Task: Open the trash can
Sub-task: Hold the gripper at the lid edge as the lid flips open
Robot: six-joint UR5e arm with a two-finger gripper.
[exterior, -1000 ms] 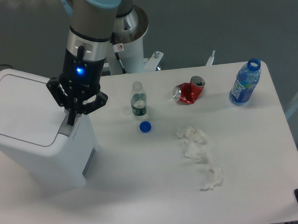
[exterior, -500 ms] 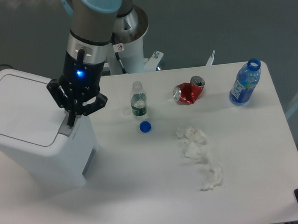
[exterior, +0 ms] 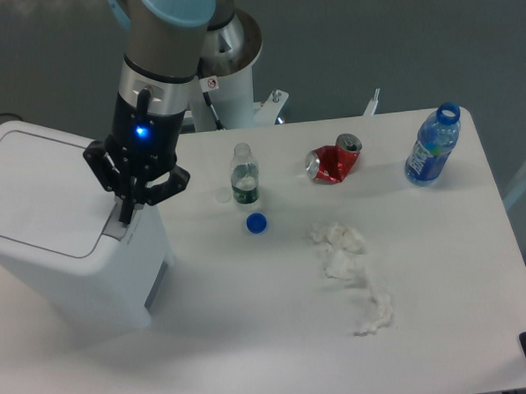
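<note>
A robot arm's tool [exterior: 126, 213] bears down at a slant on the grey push-tab [exterior: 115, 228] at the right edge of the trash can [exterior: 62, 234], which stands at the left end of the desk [exterior: 279, 328], its flat lid apparently not yet raised. The 2 fingers are drawn close together into a single narrow tip with nothing between them, and that tip sits on or just above the tab; contact cannot be confirmed from this angle. The wrist is tilted, a blue light glowing on its housing, with the arm rising up and out of the top of the view.

To finish the press well, the push should probably run straight down through the middle of the tab, firm enough to trip the latch, without sliding onto the lid, which would hold it down. The arm then needs to lift clear so the lid has room to swing.

Elsewhere on the desk: a small clear bottle [exterior: 244, 177], a blue cap [exterior: 256, 222], a crushed red can [exterior: 333, 161], a blue bottle [exterior: 433, 147] and crumpled tissue [exterior: 353, 272].
</note>
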